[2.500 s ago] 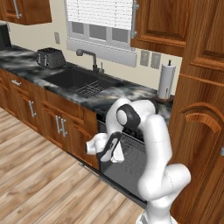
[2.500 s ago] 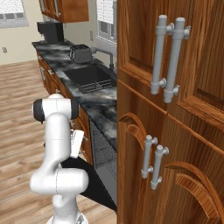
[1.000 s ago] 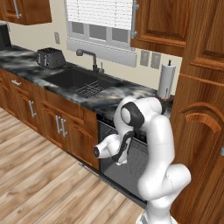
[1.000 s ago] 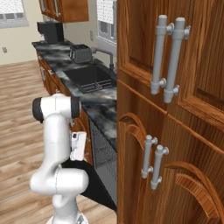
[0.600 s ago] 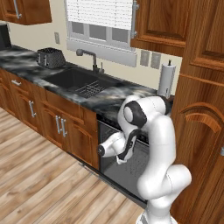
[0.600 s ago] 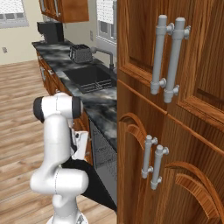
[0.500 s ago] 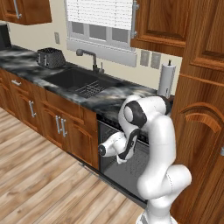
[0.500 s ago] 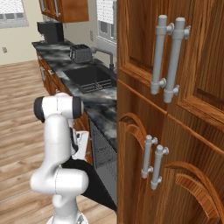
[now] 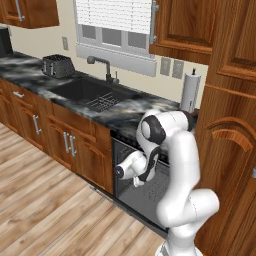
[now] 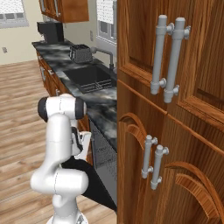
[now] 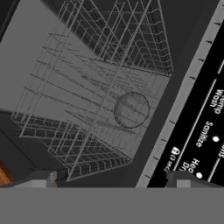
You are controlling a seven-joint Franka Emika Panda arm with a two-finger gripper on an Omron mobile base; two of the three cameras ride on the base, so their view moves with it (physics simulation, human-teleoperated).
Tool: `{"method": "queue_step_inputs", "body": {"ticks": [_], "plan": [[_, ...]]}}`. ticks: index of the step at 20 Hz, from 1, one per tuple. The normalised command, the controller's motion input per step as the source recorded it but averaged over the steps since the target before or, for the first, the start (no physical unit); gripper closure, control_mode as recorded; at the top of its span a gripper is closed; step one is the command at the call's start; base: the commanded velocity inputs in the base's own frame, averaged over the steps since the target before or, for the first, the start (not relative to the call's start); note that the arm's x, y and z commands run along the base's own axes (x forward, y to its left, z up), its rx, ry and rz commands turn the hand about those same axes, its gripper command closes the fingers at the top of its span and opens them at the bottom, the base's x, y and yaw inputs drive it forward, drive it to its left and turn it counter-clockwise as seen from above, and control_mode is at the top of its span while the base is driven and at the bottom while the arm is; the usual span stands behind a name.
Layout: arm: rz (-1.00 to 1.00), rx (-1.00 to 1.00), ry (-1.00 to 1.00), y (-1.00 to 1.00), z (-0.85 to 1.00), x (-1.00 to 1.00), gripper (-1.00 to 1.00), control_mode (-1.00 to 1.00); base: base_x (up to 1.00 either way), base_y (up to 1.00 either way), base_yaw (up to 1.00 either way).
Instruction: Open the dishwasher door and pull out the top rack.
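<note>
Dishwasher door (image 9: pixel 142 192) lies folded down and open beneath the dark marbled tabletop (image 9: pixel 125 107), its black inner face turned upward; in the right base view the door (image 10: pixel 94 181) reads as a black panel sloping out toward the wooden floor (image 9: pixel 45 210). The arm bends down in front of the opening, with the hand (image 9: pixel 132 170) held just above the lowered door, at the mouth of the dishwasher. In the hand view, a wire rack (image 11: pixel 100 92) sits inside the grey cavity, a round grey part (image 11: pixel 131 109) visible through its mesh. A black control strip (image 11: pixel 205 127) with white lettering runs diagonally along the right side of that view. The fingers (image 11: pixel 41 179) stand well apart, one tip at each lower corner of the hand view, with nothing clamped between them. To the left of the dishwasher, the tabletop carries a sink (image 9: pixel 92 95) with a faucet (image 9: pixel 102 67) and a toaster (image 9: pixel 57 65); a paper towel roll (image 9: pixel 190 92) stands near the tall brown cabinet (image 9: pixel 230 150).
</note>
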Motion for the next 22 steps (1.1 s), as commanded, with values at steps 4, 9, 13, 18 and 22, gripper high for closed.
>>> {"method": "queue_step_inputs", "body": {"ticks": [4, 9, 13, 18, 22], "plan": [[0.0, 0.01, -0.07, 0.0, -0.24, 0.21, -1.0, -1.0, 0.0, 0.0, 0.0], [0.0, 0.0, -0.08, 0.0, -0.25, 0.23, -1.0, -1.0, 0.0, 0.0, 0.0], [0.0, 0.0, -0.09, 0.0, -0.26, 0.21, -1.0, -1.0, 0.0, 0.0, 0.0], [0.0, 0.0, -0.06, 0.0, -0.19, 0.29, -1.0, -1.0, 0.0, 0.0, 0.0], [0.0, 0.03, -0.02, 0.0, -0.16, 0.43, -1.0, -1.0, 0.0, 0.0, 0.0]]}}
